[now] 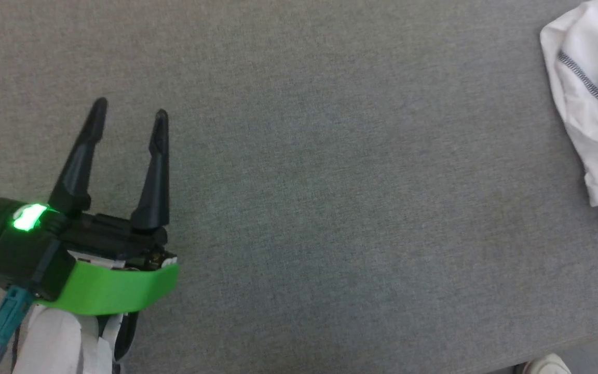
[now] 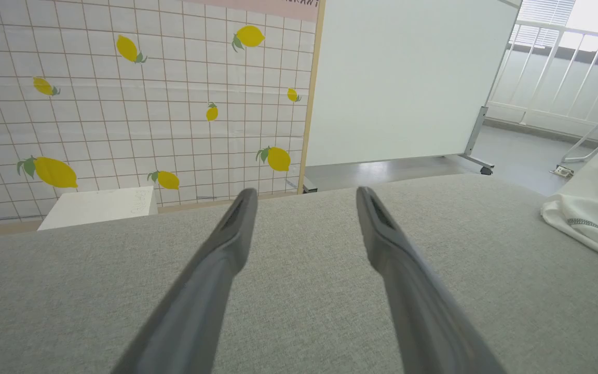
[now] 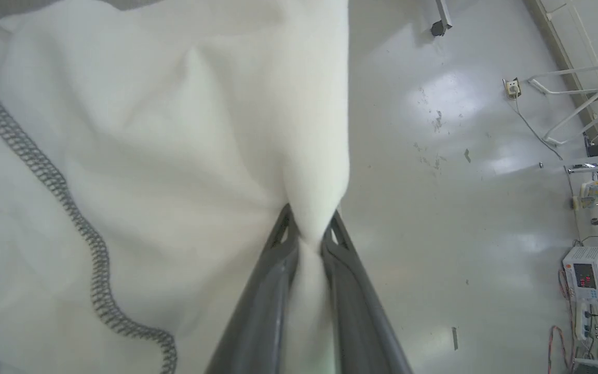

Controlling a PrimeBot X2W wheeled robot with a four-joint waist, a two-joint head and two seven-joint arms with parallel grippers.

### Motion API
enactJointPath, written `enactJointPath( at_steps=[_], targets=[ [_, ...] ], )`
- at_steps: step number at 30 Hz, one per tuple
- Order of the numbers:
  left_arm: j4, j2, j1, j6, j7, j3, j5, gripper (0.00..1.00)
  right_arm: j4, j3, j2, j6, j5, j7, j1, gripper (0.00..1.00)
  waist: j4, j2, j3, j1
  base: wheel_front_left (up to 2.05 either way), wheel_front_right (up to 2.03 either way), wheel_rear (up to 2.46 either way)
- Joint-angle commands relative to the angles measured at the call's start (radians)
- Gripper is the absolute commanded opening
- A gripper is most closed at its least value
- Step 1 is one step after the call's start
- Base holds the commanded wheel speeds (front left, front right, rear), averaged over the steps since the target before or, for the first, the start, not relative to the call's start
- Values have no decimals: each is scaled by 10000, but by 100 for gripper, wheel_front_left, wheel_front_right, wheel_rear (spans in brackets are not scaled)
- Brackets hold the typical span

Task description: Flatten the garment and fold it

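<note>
Left hand [image 1: 131, 106] sits low on the left of the head view, over bare grey desk [image 1: 330, 182]. Its two dark fingers are spread well apart with nothing between them. A green light [image 1: 29, 217] glows on the wrist and a green band [image 1: 117, 288] wraps just below it. The fingertips don't touch the desk but hang well above it.

Over at the far right edge, there's the garment [image 1: 595, 104], a bunched white heap lying on the desk, well apart from the left hand. A grey stitched seam [image 1: 589, 85] runs slantwise across it.

The left wrist view looks along the desk between the open fingers, and the garment lies off to the right, near the desk's edge. Beyond the desk stand a lemon-print wall [image 2: 122, 104], a white box [image 2: 96, 208], a white panel [image 2: 408, 78] and a railing [image 2: 563, 67].

In the right wrist view, the right hand [image 3: 310, 213] is clamped on the garment. A fold of cloth is pinched between the two fingers, their tips close together, and fabric bulges out past them. The cloth spreads up and to the left, the seam snaking down its left side. A sliver of desk peeks out at the top-left corner. To the right of the cloth lies glossy pale floor [image 3: 460, 208], with cables and equipment at the far edge.
</note>
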State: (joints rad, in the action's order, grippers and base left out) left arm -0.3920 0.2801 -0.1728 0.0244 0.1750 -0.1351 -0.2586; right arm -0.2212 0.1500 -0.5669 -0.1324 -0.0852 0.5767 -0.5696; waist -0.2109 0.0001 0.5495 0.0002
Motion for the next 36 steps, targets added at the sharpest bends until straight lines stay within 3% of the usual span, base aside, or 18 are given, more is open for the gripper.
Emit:
enactJointPath(
  at_steps=[1,7,8,9,10,17,23,27,36],
  targets=[
    [-75,79,-203,-73,99,67,228,100,-140,134,-38,17,170,-139,-230,0,106,-1,646,-2,0,0,0],
    [-129,97,-304,-364,221,212,506,100,-842,622,67,17,787,-585,-523,0,146,-1,968,-2,0,0,0],
    [-113,110,-317,-368,220,205,519,100,-995,730,99,17,897,-675,-571,11,145,-1,989,-2,0,0,0],
    [-102,118,-331,-364,225,196,522,100,-1107,786,120,17,986,-770,-604,42,141,-1,995,-2,0,0,0],
    [-85,116,-353,-359,239,185,509,100,-1244,829,151,17,1072,-898,-647,100,133,-1,988,-2,0,0,0],
    [297,6,-351,-323,370,6,416,100,-1893,961,317,17,1257,-1581,-804,100,117,-1,375,-2,0,0,0],
    [950,-156,183,-366,590,-66,266,100,-1577,1159,915,17,729,-2302,-343,100,258,-1,-1019,-2,0,0,0],
    [1315,-280,656,-503,698,-22,223,100,-869,983,1416,17,377,-2723,460,100,421,-1,-1858,-2,0,0,0],
    [2047,-639,1553,-667,817,68,-55,100,1526,478,3216,17,-228,-3656,2856,100,1087,-1,-3620,-2,0,0,0]
  ],
)
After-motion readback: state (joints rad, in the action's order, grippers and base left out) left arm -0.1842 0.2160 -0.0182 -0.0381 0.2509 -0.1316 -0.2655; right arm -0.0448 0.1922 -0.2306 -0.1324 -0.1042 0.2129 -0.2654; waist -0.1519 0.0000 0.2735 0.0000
